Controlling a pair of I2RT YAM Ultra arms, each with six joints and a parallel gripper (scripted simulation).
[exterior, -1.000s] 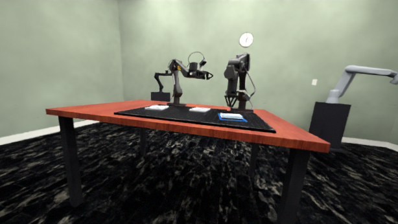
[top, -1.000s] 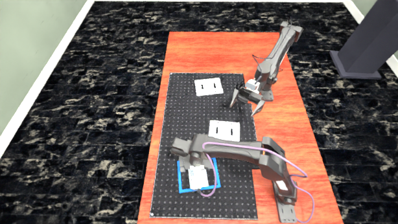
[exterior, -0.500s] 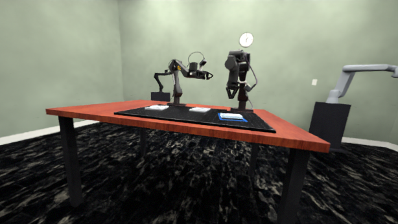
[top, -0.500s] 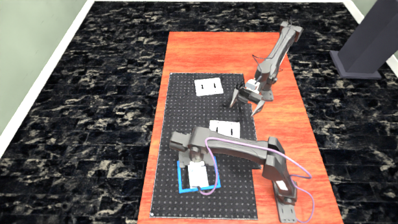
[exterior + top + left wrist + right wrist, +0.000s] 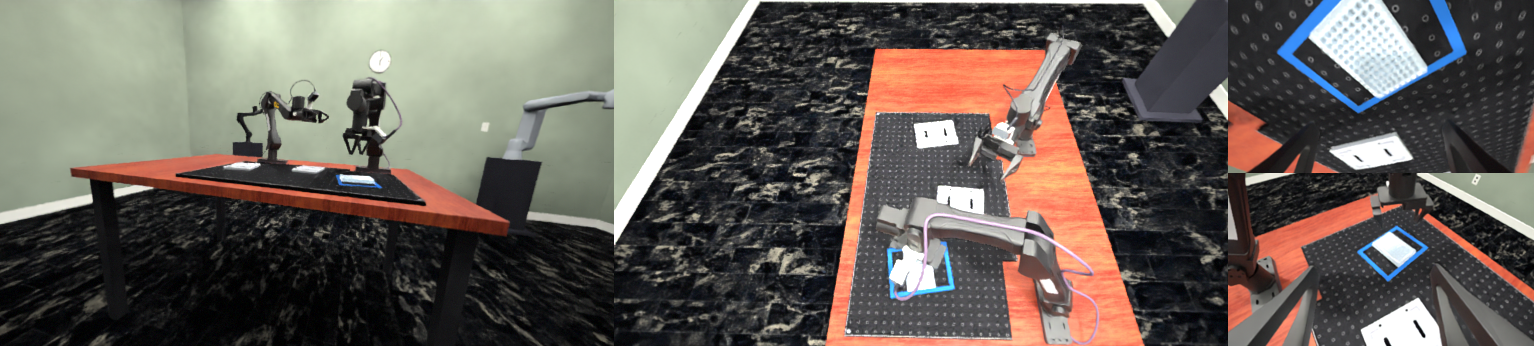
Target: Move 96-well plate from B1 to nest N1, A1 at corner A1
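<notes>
Left wrist view: a white, rectangular 96-well plate [image 5: 925, 283] [image 5: 356, 179] [image 5: 1371, 50] [image 5: 1394, 249] lies inside a square blue frame [image 5: 950, 267] [image 5: 367, 186] [image 5: 1320, 80] [image 5: 1374, 265], its long axis slanting from upper left to lower right. Small round wells pit its pale top in rows; the cut corner cannot be made out. Above, the left gripper [image 5: 919, 247] [image 5: 356, 151] [image 5: 1378, 126] [image 5: 1398, 226] points downward, fingers spread. The right gripper [image 5: 986, 171] [image 5: 325, 119] [image 5: 1374, 269], also spread, hovers well apart from the plate.

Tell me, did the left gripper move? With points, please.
Yes, up: in the exterior view, the left gripper [image 5: 918, 252] [image 5: 356, 151] [image 5: 1378, 126] [image 5: 1398, 226] is higher above the blue frame [image 5: 950, 272] [image 5: 360, 185] [image 5: 1321, 83] [image 5: 1374, 266] than a second ago.
</notes>
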